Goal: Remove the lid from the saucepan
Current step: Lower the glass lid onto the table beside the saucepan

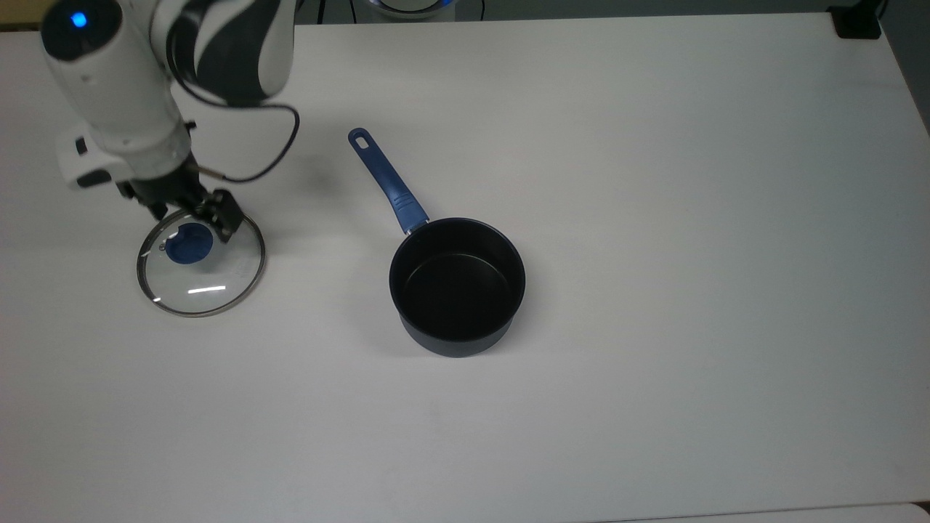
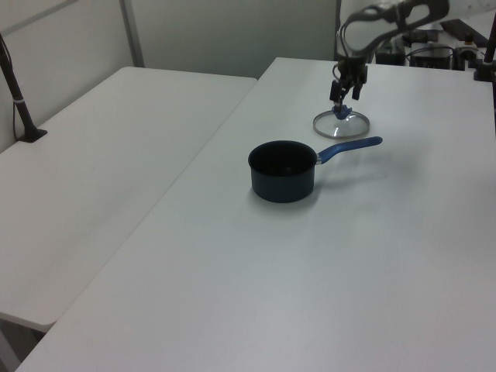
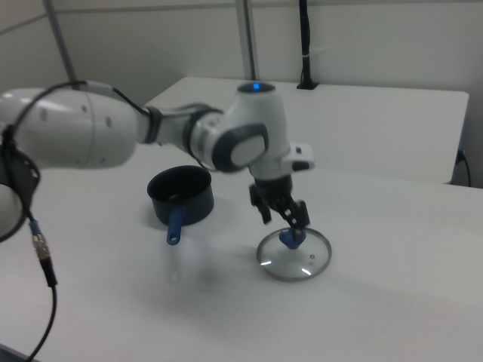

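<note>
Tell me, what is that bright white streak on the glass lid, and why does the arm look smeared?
Top view: the streak is glare from a light on the round clear glass lid. Right view: motion blur smears the white robot arm.

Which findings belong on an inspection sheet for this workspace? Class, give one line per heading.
Surface: white table, bare apart from the job's things.
Job's things: clear glass lid with blue knob flat on the table; dark saucepan with long blue handle uncovered, apart from it.
Clutter: nothing seen.
Grippers: gripper open, just above the knob.
Cables: black cable looping off the wrist.
Surroundings: second white table; black post.
</note>
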Controlling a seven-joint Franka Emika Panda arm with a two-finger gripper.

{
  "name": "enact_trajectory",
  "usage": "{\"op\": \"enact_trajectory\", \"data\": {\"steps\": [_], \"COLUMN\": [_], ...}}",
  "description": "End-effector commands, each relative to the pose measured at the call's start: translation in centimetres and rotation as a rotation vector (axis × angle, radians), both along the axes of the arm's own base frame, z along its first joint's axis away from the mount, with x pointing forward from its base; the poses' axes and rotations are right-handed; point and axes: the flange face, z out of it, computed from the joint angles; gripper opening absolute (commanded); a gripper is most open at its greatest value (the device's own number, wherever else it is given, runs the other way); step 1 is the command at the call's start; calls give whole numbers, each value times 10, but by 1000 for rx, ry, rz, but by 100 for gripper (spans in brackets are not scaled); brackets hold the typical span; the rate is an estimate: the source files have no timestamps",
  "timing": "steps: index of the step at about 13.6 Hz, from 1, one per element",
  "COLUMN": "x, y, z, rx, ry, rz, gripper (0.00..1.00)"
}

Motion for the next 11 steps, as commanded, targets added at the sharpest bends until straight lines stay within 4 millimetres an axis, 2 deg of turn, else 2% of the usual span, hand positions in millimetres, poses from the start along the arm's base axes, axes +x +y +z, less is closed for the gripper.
{"op": "enact_trajectory", "data": {"steps": [1,3,5,6,8,9,11], "x": [-32,-61,-75,-79,-91,-95,-93], "y": [67,99,135,158,191,200,200], "z": [96,150,180,184,197,201,200], "rx": [64,71,40,33,23,22,21], "ry": [38,82,94,115,147,160,154], "rz": [66,121,188,208,196,218,220], "gripper": [100,100,100,100,100,100,100]}}
